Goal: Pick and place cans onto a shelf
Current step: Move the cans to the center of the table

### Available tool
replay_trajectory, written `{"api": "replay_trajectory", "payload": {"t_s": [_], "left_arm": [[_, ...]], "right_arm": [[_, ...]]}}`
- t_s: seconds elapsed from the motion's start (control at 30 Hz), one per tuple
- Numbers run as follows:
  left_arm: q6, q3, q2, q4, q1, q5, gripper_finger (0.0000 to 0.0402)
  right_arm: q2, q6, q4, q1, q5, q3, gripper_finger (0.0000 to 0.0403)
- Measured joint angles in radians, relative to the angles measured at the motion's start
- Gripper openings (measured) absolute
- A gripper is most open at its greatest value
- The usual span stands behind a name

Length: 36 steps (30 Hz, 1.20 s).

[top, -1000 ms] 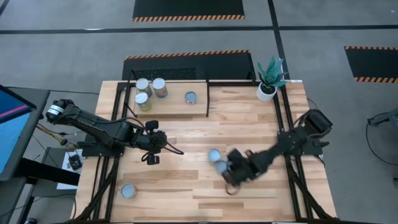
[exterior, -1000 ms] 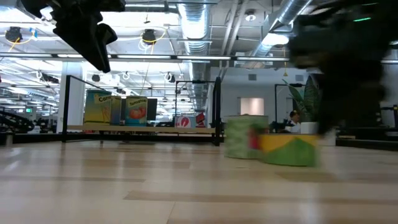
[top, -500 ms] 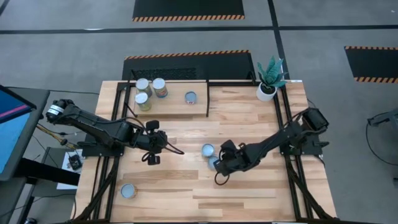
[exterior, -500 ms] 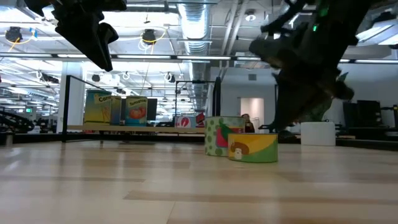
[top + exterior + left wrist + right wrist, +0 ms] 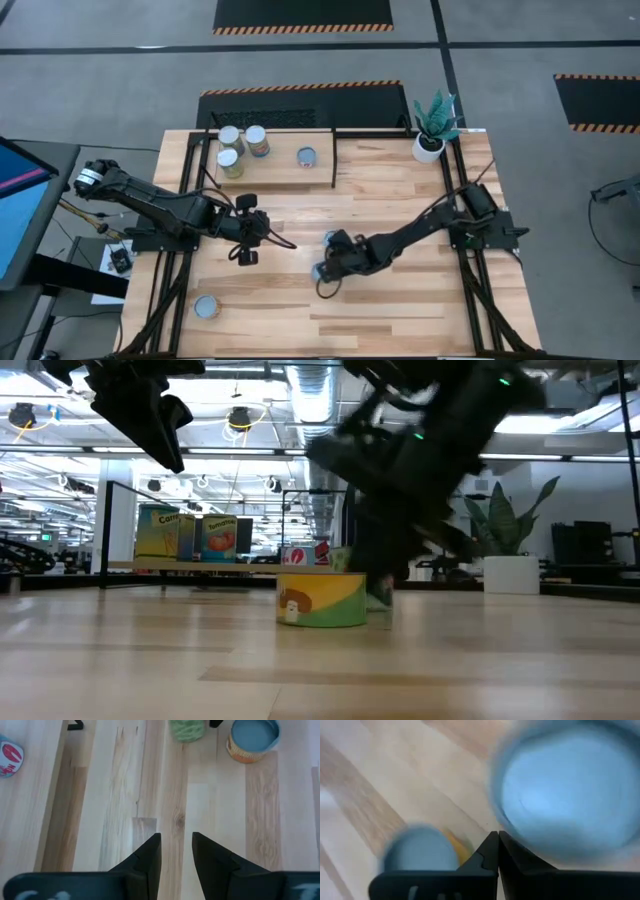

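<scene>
Two cans stand on their bases mid-table: a low one with a yellow-green label [image 5: 318, 272] [image 5: 320, 600] and a taller green one [image 5: 330, 238] [image 5: 377, 592] just behind it. My right gripper [image 5: 326, 268] [image 5: 497, 842] is shut, its fingers slanting down between the two. My left gripper [image 5: 245, 247] [image 5: 176, 845] hangs open above bare table to their left. Several cans [image 5: 245, 148] stand on the shelf [image 5: 280, 172] at the far left, and one more can [image 5: 206, 307] stands near the front left. My right gripper reaches in from the table's right, slanting down, with its shut fingers [image 5: 492, 852] in the gap between the two cans. The tips lie right at the green can's rim [image 5: 506, 832]. Whether they press on either can, I cannot tell.
A white plant pot [image 5: 429, 147] stands at the far right corner. Black rails [image 5: 333, 160] frame the shelf. Bare planks lie along the table's near edge [image 5: 400, 320] and between the two grippers.
My right gripper has swept toward the table's left edge, sinking a little and staying shut. Both mid-table cans have slid leftward along the table with it, still upright. My left arm has kept still.
</scene>
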Motion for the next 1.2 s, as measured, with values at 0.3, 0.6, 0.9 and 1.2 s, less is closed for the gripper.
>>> {"api": "replay_trajectory", "payload": {"t_s": [0.3,0.6,0.9,1.2], "left_arm": [[0.0,0.0,0.0,-0.011,0.0,0.001,0.0098],[0.011,0.0,0.0,-0.019,0.0,0.0,0.0098],[0.016,0.0,0.0,-0.019,0.0,0.0,0.0098],[0.016,0.0,0.0,-0.018,0.0,-0.026,0.0098]], "right_arm": [[-0.025,-0.141,-0.023,0.019,0.031,0.072,0.0024],[-0.027,0.108,-0.323,0.069,0.027,0.071,0.0024],[-0.025,0.072,-0.372,0.004,0.105,0.071,0.0024],[-0.025,-0.28,-0.04,-0.141,0.13,0.071,0.0024]]}}
